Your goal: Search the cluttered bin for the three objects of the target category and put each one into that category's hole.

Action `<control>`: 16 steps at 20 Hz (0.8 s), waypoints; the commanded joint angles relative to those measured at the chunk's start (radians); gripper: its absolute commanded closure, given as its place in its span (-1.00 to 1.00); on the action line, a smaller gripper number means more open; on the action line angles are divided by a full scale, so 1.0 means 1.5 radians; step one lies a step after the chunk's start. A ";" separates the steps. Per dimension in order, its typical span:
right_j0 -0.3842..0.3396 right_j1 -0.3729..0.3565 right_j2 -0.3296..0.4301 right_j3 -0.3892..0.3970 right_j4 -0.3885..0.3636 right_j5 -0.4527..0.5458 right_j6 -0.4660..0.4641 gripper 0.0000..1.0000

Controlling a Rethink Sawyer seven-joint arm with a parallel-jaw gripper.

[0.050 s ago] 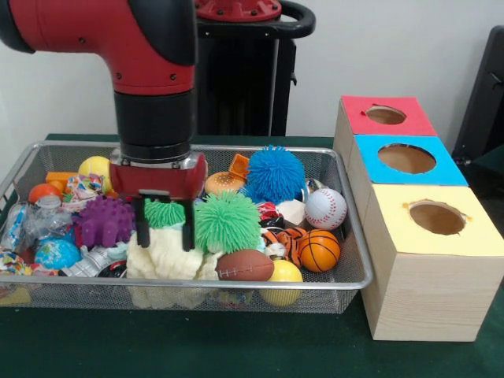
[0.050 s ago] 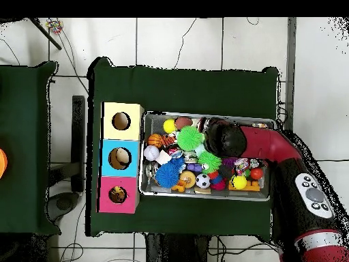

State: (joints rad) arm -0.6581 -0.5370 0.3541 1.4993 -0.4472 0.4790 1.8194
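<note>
Two black fingers of the gripper hang apart over a cream-coloured toy in front of a small green spiky ball, crowded by a purple spiky ball and a large green spiky ball.

**Bin and 3 holes**

You have a wire mesh bin on the green table, packed with toys: a blue spiky ball, 2 green spiky balls, a purple one, plus a baseball, basketball and football. Just beside it sits a wooden box with 3 round holes, topped red, blue and yellow.
</note>
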 commanded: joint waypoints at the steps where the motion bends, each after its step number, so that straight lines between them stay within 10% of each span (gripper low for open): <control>1: -0.050 0.030 0.042 -0.058 -0.072 0.116 -0.224 -1.00; 16: -0.073 0.103 0.058 -0.141 -0.122 0.198 -0.245 -1.00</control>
State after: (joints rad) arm -0.7619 -0.4962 0.3555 1.3647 -0.5585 0.6433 1.8058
